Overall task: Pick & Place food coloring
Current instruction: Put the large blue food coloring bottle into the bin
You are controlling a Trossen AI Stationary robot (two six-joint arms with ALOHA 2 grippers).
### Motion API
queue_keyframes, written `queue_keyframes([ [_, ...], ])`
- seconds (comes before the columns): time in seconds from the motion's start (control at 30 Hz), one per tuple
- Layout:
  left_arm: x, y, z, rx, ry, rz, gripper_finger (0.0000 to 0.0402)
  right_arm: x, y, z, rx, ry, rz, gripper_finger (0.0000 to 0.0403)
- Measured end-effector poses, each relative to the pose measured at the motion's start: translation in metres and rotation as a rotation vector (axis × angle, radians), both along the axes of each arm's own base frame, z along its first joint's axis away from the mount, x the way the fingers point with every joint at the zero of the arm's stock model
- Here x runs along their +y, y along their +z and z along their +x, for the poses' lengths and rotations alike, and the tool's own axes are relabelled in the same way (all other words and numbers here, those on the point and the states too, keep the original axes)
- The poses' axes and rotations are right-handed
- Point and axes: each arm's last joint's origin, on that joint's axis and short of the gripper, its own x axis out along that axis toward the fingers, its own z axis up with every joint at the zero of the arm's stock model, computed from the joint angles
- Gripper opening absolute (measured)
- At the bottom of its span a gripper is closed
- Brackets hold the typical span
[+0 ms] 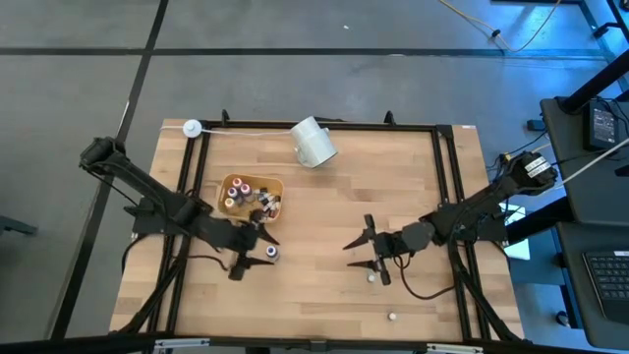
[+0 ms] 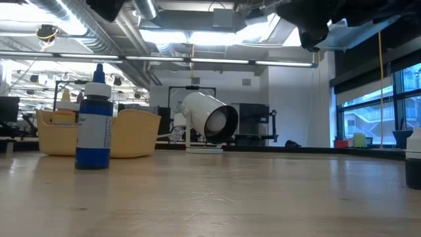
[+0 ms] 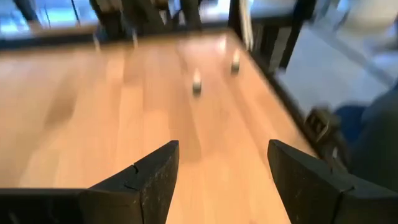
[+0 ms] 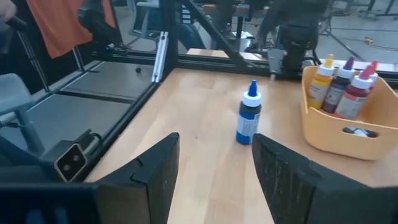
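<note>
Right now both arms hang over the wooden table (image 1: 324, 206). The left gripper (image 1: 254, 250) is spread apart beside a blue bottle (image 1: 271, 253) standing just outside the yellow tray (image 1: 228, 183) of bottles. The right gripper (image 1: 366, 253) is spread apart too, holding nothing.

1. A tray (image 1: 278, 184) of bottles (image 1: 236, 187) sits left of centre on the worktop (image 1: 324, 226).
2. One bottle (image 1: 271, 253) stands alone just in front of the tray.
3. A lamp stands at the worktop's back edge.
4. Two small bottles (image 1: 371, 277) (image 1: 391, 317) stand front right.
</note>
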Motion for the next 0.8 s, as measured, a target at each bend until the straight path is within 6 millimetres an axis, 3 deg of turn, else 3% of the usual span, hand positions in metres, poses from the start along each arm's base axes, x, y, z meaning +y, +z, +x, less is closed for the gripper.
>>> queue_keyframes([
  [0.27,-0.015,-0.017,0.026,0.370,0.081,0.100,0.0240,-0.005,-0.001,0.002,0.005,-0.019,-0.002,0.0204],
  [0.47,-0.019,-0.031,0.039,0.423,0.100,0.147,0.0240,-0.005,-0.001,0.002,0.006,-0.019,-0.003,0.0204],
  [0.8,-0.002,-0.047,0.043,0.564,0.180,0.185,0.0240,-0.005,-0.004,0.002,0.047,-0.032,0.039,0.0204],
])
